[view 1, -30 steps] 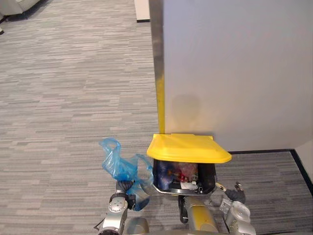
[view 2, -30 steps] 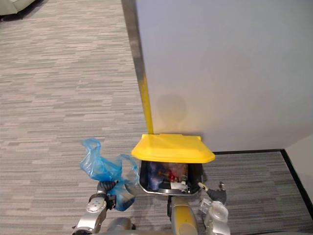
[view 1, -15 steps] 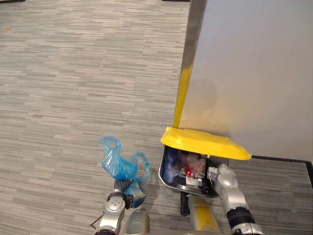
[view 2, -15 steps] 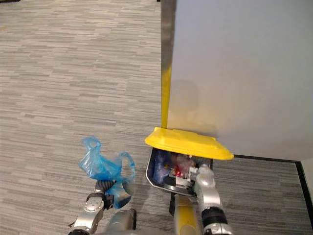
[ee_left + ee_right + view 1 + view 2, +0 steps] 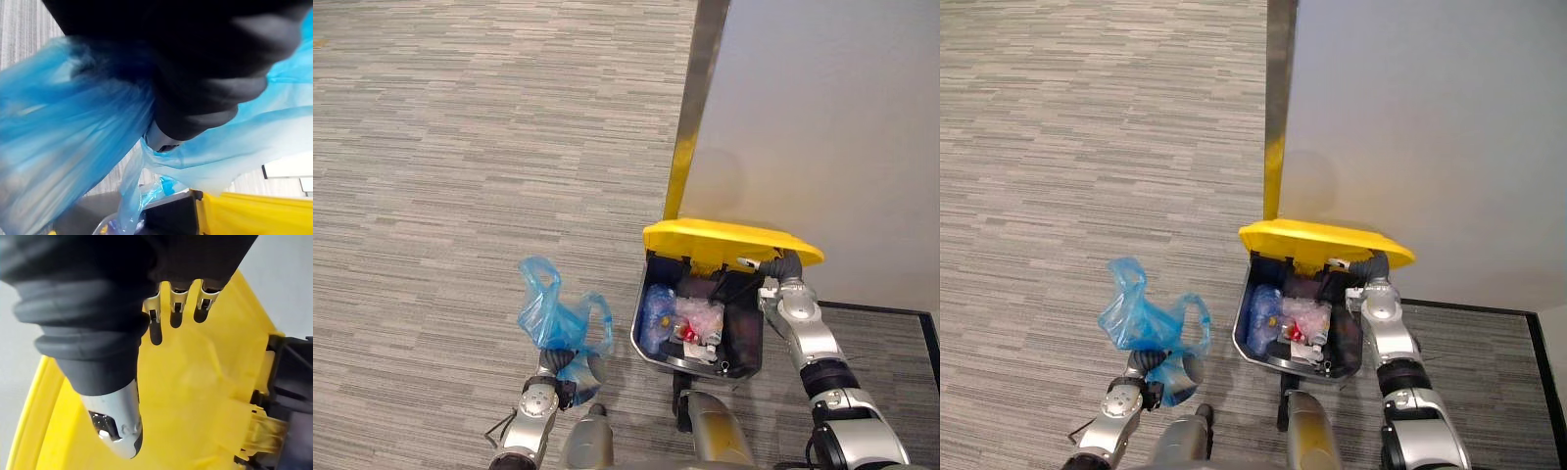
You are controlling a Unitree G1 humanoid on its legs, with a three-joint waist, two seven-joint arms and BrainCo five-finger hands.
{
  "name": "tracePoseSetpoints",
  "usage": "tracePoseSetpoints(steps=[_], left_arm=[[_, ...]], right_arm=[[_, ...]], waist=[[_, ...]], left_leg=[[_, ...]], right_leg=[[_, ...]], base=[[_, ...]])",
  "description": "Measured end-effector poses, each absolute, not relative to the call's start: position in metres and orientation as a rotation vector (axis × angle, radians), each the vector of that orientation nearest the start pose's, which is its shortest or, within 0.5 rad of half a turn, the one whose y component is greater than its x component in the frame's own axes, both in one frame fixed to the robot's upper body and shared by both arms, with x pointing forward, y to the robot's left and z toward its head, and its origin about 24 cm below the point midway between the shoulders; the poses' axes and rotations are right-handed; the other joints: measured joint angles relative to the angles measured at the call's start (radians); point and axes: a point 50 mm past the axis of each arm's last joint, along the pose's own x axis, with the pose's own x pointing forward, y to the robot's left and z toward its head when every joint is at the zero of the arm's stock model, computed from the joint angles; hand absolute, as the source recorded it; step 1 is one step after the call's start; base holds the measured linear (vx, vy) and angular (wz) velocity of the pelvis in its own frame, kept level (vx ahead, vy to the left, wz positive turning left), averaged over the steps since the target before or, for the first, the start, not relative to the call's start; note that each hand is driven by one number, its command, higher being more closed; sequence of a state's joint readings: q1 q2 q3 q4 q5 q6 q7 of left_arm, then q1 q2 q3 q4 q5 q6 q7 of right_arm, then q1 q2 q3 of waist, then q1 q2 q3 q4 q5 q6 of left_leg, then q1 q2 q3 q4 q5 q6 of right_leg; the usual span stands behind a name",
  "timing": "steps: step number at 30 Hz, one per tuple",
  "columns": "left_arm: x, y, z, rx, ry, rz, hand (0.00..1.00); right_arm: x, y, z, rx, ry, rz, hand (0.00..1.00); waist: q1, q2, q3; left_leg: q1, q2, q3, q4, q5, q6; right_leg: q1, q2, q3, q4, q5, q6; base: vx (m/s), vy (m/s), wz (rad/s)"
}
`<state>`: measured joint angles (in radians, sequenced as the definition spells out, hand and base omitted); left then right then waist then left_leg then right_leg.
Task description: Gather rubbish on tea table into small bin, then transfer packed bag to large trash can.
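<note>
Nearest the robot, the left hand is holding up a crumpled, translucent blue plastic bag with looped handles. Its fingers are curling tight round the bag's bunched neck, which the left wrist view shows gathered against the dark cover. The bag is hanging over the grey striped carpet floor, just beside the large black trash can and not touching it.

To the right, the right hand is reaching up under the bright yellow plastic lid of the can. In the right wrist view its fingers are lying straight and side by side against the lid's underside, with the thumb standing apart from them. The lid is standing raised above the can's mouth.

Inside the can, mixed rubbish is lying in a heap of clear wrappers, something red, and a blue bag at the left wall.

Behind the can, a plain pale grey wall panel is rising, and a metal strip, yellow in its lower part, is edging its corner.
</note>
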<state>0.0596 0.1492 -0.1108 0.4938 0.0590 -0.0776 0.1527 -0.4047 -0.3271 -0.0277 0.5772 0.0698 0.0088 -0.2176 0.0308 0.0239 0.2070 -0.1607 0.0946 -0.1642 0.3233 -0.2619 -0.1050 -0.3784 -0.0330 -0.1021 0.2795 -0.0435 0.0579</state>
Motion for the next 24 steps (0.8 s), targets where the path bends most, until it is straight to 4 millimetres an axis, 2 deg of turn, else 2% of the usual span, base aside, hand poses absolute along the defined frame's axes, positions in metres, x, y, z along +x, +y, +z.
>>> tracePoseSetpoints(steps=[5,9,12,16,17,20,24], left_arm=[[0.214,0.169,-0.058,0.259,0.389,0.000,1.00],[0.232,0.144,-0.032,0.241,0.250,-0.098,1.00],[0.237,0.130,-0.020,0.217,0.189,-0.158,1.00],[0.246,0.100,-0.002,0.195,0.097,-0.268,1.00],[0.251,0.090,0.005,0.194,0.066,-0.304,1.00],[0.259,0.077,0.016,0.182,0.020,-0.345,1.00],[0.274,0.057,0.040,0.200,-0.078,-0.411,1.00]], right_arm=[[0.328,-0.233,0.043,-0.274,0.151,-0.265,0.00],[0.328,-0.235,0.044,-0.289,0.155,-0.250,0.00],[0.328,-0.233,0.043,-0.298,0.157,-0.239,0.00],[0.337,-0.227,0.047,-0.321,0.157,-0.211,0.00],[0.339,-0.224,0.049,-0.326,0.151,-0.198,0.00],[0.345,-0.216,0.055,-0.333,0.130,-0.168,0.00],[0.358,-0.206,0.077,-0.336,0.064,-0.141,0.00]], waist=[[-0.018,-0.002,0.004],[-0.018,-0.004,0.013],[-0.020,-0.004,0.013],[-0.020,-0.005,0.016],[-0.019,-0.007,0.025],[-0.021,-0.011,0.043],[-0.046,-0.014,0.086]], left_leg=[[0.014,0.003,0.000,-0.010,0.005,-0.001],[0.023,0.001,0.000,-0.011,0.006,-0.001],[0.027,0.002,0.001,-0.011,0.006,0.000],[0.041,0.002,0.026,-0.015,0.005,0.000],[0.050,0.001,0.036,-0.021,0.005,0.000],[0.062,0.001,0.051,-0.026,0.005,0.000],[0.066,-0.001,0.069,-0.032,0.005,0.000]], right_leg=[[0.013,0.001,-0.003,-0.002,0.005,-0.005],[0.024,-0.001,-0.004,-0.003,0.004,-0.004],[0.027,-0.001,-0.003,-0.003,0.004,-0.004],[0.027,0.005,0.018,-0.001,0.005,-0.002],[0.027,0.007,0.030,-0.001,0.006,0.001],[0.026,0.013,0.048,-0.001,0.007,0.003],[0.016,0.014,0.063,0.005,0.007,0.002]], base=[[0.01,-0.010,0.01],[0.00,0.000,0.00],[0.00,0.000,0.00],[-0.02,-0.015,-0.17],[-0.03,-0.010,-0.22],[-0.03,-0.011,-0.20],[-0.03,-0.009,-0.13]])
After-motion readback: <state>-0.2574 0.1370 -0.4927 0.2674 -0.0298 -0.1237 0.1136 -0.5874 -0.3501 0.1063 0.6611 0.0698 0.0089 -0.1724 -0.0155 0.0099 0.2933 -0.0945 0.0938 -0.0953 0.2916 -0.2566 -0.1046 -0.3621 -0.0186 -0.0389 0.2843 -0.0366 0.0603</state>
